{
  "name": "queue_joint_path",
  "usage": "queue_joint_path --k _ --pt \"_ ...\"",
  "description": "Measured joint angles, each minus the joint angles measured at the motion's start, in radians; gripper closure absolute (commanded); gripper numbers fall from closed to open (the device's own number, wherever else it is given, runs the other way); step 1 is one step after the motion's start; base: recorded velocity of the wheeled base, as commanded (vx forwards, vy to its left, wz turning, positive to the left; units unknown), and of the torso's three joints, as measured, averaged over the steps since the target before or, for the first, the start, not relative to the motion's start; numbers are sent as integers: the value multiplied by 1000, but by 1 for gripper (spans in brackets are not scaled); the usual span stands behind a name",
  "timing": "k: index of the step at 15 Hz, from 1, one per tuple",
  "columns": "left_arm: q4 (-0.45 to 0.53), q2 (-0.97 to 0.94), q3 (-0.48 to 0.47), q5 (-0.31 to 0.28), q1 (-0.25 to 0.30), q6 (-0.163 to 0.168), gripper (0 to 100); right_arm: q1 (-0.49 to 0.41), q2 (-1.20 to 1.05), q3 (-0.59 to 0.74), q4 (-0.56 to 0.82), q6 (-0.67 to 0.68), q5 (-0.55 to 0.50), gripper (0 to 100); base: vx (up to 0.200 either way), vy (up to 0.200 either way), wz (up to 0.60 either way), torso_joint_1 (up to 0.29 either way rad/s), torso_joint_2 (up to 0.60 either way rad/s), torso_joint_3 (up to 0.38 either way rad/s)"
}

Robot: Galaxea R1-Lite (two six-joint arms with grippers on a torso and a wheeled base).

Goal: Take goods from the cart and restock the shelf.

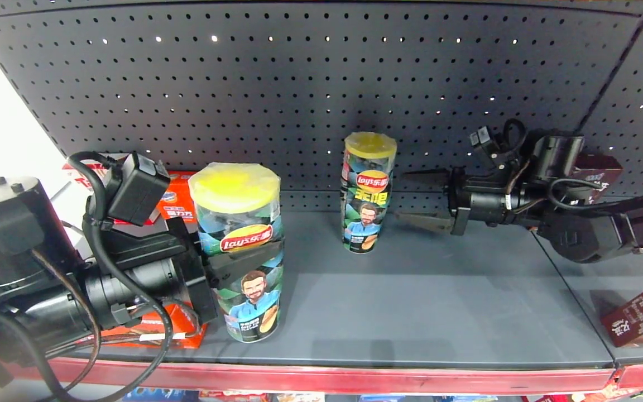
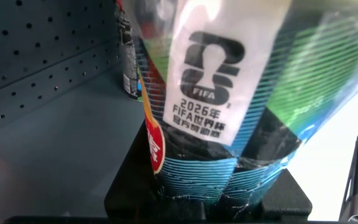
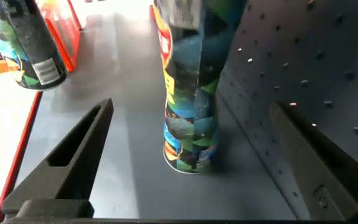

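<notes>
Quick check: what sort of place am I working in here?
Most likely a shop aisle: a shelf with pegboard back and red front edge, a near chip can and far chip can, boxed goods alongside.

At the shelf's (image 1: 438,312) front left, the near can (image 1: 240,223) is in the left claw (image 1: 238,267). The far can (image 1: 367,192) stands farther back by the pegboard (image 1: 299,84), with the right claw (image 1: 405,196) just to its right.
</notes>
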Motion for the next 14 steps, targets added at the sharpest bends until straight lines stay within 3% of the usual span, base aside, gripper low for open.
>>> queue_joint_path --k 14 --pt "0 3 6 -1 28 2 100 89 223 -216 -8 75 0 0 0 0 0 0 0 0"
